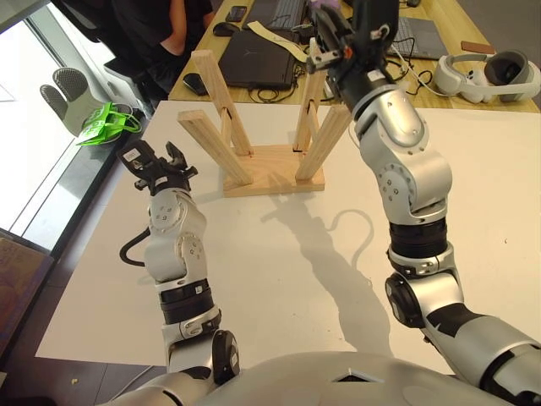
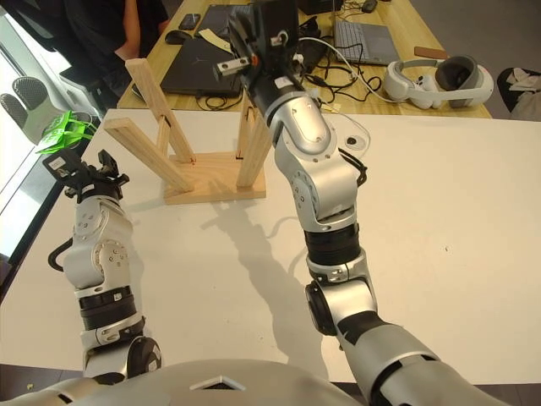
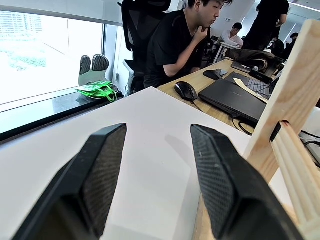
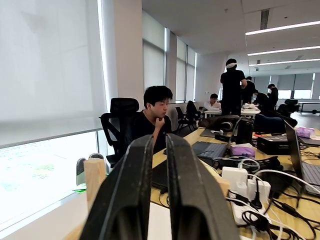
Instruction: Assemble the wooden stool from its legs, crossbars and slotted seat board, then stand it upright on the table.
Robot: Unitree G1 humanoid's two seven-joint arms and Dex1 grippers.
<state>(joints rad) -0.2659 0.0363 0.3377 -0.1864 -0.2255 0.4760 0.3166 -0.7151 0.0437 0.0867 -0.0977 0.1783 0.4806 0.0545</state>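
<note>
Legs (image 1: 221, 89), four, on one seat board (image 1: 270, 162); left end effector (image 1: 158, 159) spread, right end effector (image 4: 160, 147) pressed together

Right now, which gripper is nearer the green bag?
Left. The left gripper is by the table edge near the bag; the right gripper is above the stool's legs.

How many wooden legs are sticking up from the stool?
4, all on the seat board: the far left leg and near left leg lean outward; the far right leg stands by the right gripper, the near right leg in front of it.
</note>
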